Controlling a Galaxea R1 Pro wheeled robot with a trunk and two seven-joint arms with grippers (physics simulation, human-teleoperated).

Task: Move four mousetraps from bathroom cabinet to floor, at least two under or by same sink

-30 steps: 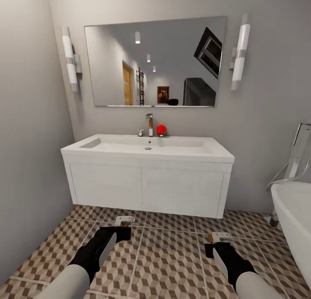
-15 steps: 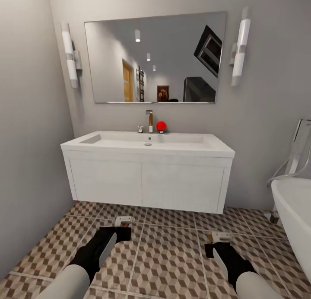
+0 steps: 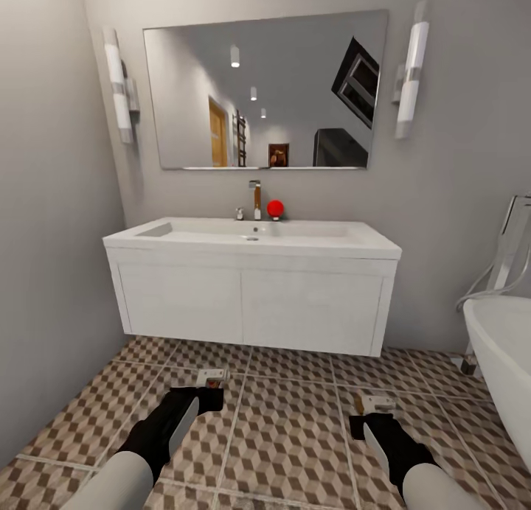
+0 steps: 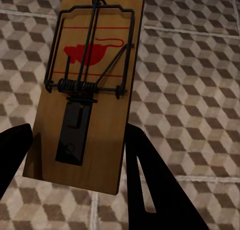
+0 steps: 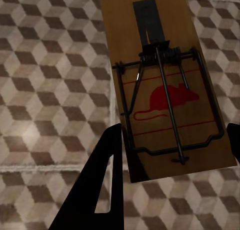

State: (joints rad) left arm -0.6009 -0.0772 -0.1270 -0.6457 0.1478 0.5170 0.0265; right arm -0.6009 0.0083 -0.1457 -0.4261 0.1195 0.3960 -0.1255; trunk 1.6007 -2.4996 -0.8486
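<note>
Mousetraps first: we have one in each gripper, carried low over the bathroom floor [image 3: 295,436]. Nearest to us on the left, our left gripper [image 3: 212,383] is clamped on a mousetrap [image 4: 87,85]; in the left wrist view its dark fingers [image 4: 150,175] press both long edges of the wooden board, red mouse print and wire bar facing the camera, cube-pattern tiles behind. On the right, our right gripper [image 3: 375,408] grips the second mousetrap [image 5: 165,85] the same way, one finger [image 5: 102,185] against the board's edge, the other just showing at the opposite edge. In the head view both traps look like small pale tabs at the fingertips, the left one [image 3: 213,377] a little farther forward than the right one [image 3: 376,404]. Beyond them the tiles run on under the white vanity, which carries the bathroom sink [image 3: 251,233] with its tap [image 3: 256,199] and a red ball [image 3: 275,208] beside it. At the near right edge curves a white bathtub [image 3: 501,362]. Farthest off, a mirror [image 3: 262,90] hangs between two wall lights [image 3: 409,79].
</note>
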